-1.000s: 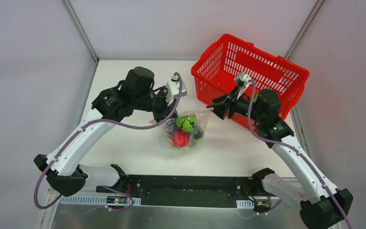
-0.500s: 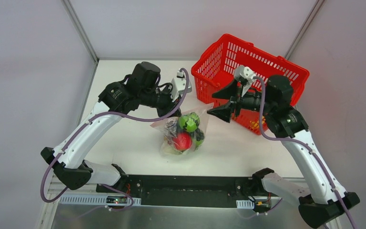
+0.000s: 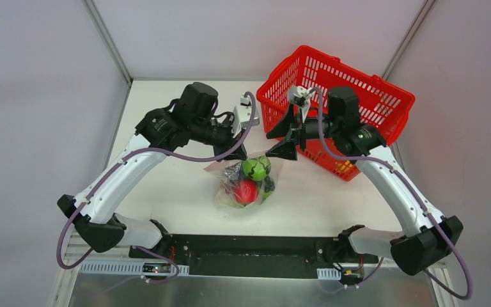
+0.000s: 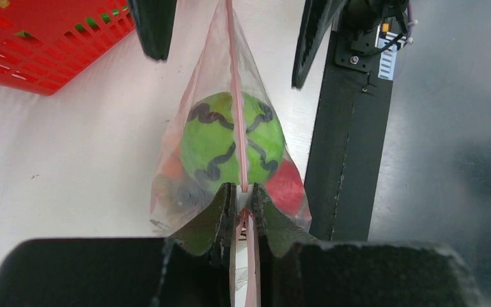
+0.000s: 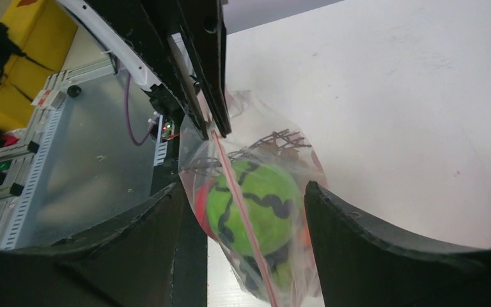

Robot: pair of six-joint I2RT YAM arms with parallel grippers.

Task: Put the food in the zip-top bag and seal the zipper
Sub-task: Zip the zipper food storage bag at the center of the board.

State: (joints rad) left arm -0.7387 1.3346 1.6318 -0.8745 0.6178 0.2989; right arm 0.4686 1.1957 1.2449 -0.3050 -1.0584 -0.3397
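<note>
The clear zip-top bag (image 3: 246,181) hangs just over the white table, with food inside: a green ball with black squiggles (image 4: 233,144), a red fruit (image 4: 289,184) and darker pieces. My left gripper (image 4: 244,193) is shut on one end of the red-pink zipper (image 4: 236,96) and holds the bag's mouth up. The strip runs away from it toward my right gripper (image 5: 244,187). That gripper is open, its fingers (image 5: 364,236) standing either side of the bag without touching it. From above, the left gripper (image 3: 239,153) and right gripper (image 3: 280,142) face each other over the bag.
A red mesh basket (image 3: 358,89) stands at the back right behind the right arm, with a few small pieces (image 3: 344,167) in it. The black base rail (image 3: 256,252) runs along the near edge. Grey walls close off both sides of the table.
My right gripper has opened wide and swung left from the basket side toward the bag's mouth. The left arm has shifted slightly, still pinching the zipper end.
</note>
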